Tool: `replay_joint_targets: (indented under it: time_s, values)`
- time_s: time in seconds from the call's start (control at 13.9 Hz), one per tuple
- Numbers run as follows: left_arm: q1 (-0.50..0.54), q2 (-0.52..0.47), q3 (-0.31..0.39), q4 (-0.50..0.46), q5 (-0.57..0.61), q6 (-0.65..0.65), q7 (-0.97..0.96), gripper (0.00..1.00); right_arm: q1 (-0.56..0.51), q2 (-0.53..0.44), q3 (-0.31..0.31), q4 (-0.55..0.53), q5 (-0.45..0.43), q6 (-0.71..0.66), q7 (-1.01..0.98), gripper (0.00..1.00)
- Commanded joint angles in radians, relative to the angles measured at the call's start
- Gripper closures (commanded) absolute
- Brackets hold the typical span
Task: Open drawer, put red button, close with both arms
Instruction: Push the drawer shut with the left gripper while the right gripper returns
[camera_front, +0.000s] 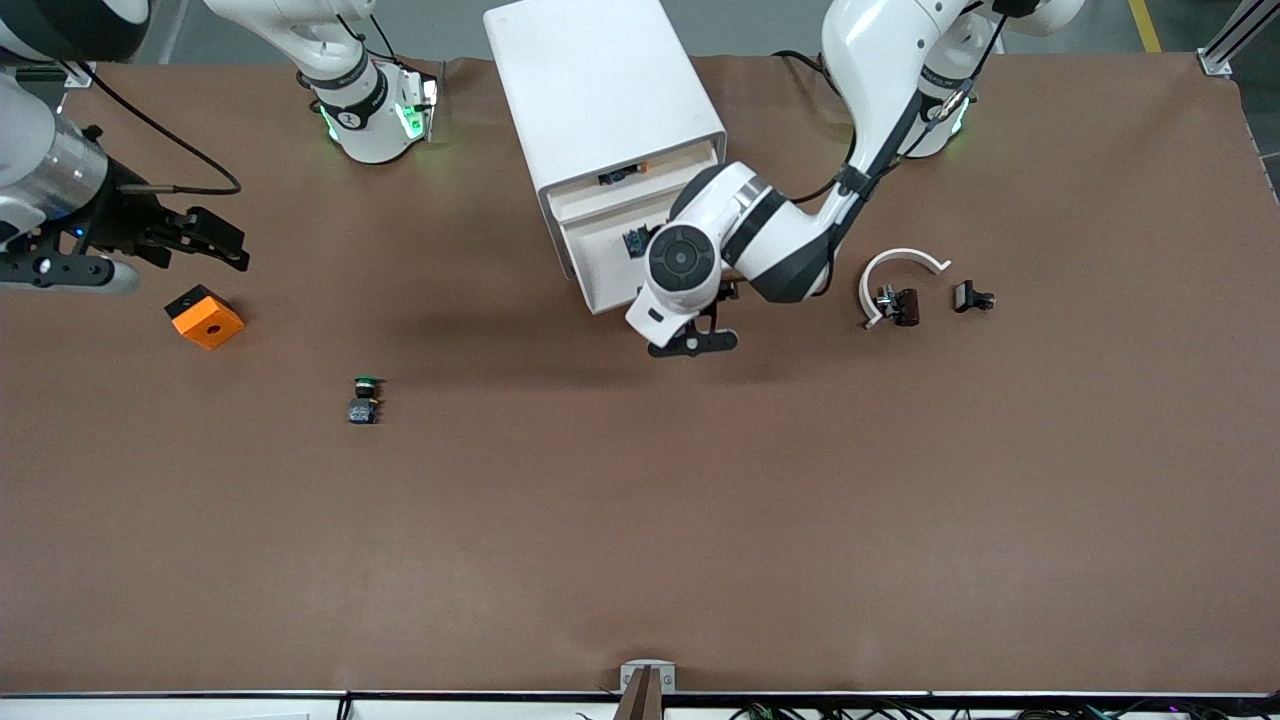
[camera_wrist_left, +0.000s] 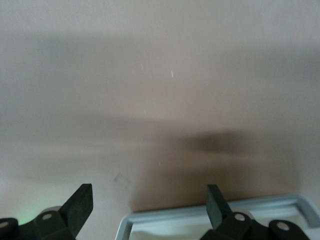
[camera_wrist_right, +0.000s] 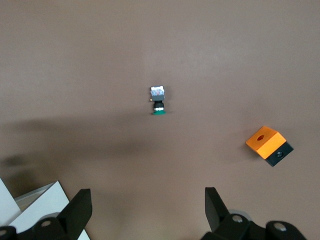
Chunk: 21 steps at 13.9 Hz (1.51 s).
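The white cabinet (camera_front: 600, 110) stands at the table's edge farthest from the front camera, and its lower drawer (camera_front: 598, 262) faces that camera. The left arm's hand (camera_front: 685, 262) hangs over the drawer's front. My left gripper (camera_wrist_left: 150, 206) is open and empty, with a pale drawer rim (camera_wrist_left: 200, 212) under it. A small blue part (camera_front: 634, 241) shows at the drawer beside that wrist; I cannot tell what it is. No red cap shows, so the red button is hidden. My right gripper (camera_front: 215, 240) (camera_wrist_right: 148, 205) is moving, open and empty at the right arm's end.
A green-capped button (camera_front: 365, 397) (camera_wrist_right: 158, 105) lies on the brown table, nearer to the front camera than the cabinet. An orange block (camera_front: 205, 317) (camera_wrist_right: 267, 143) sits below the right gripper. A white curved piece (camera_front: 895, 265) and small black parts (camera_front: 974, 297) lie toward the left arm's end.
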Motion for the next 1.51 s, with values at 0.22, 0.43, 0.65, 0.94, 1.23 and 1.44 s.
replay_joint_targets:
  time_s: [0.22, 0.43, 0.65, 0.94, 1.23, 1.44]
  values:
    - [0.003, -0.079, -0.073, -0.093, -0.011, 0.002, -0.044, 0.0, 0.0, -0.008, 0.012, 0.112, -0.021, -0.036, -0.014, 0.0]
    - [0.003, -0.088, -0.116, -0.125, -0.011, 0.002, -0.067, 0.0, 0.0, 0.002, 0.012, 0.158, -0.021, -0.037, -0.012, 0.0]
    - [0.003, -0.088, -0.141, -0.13, -0.011, 0.002, -0.079, 0.0, -0.006, 0.002, 0.006, 0.161, -0.024, -0.065, -0.012, 0.0]
    - [0.003, -0.107, -0.17, -0.137, -0.011, 0.002, -0.105, 0.0, -0.006, 0.002, 0.006, 0.167, -0.066, -0.083, -0.014, 0.0]
    - [0.0, -0.144, -0.191, -0.17, -0.008, 0.01, -0.107, 0.0, -0.004, 0.005, 0.006, 0.167, -0.066, -0.083, -0.012, 0.0]
    - [-0.003, -0.148, -0.216, -0.174, 0.005, 0.018, -0.107, 0.0, -0.003, 0.011, 0.007, 0.167, -0.066, -0.082, -0.012, 0.0]
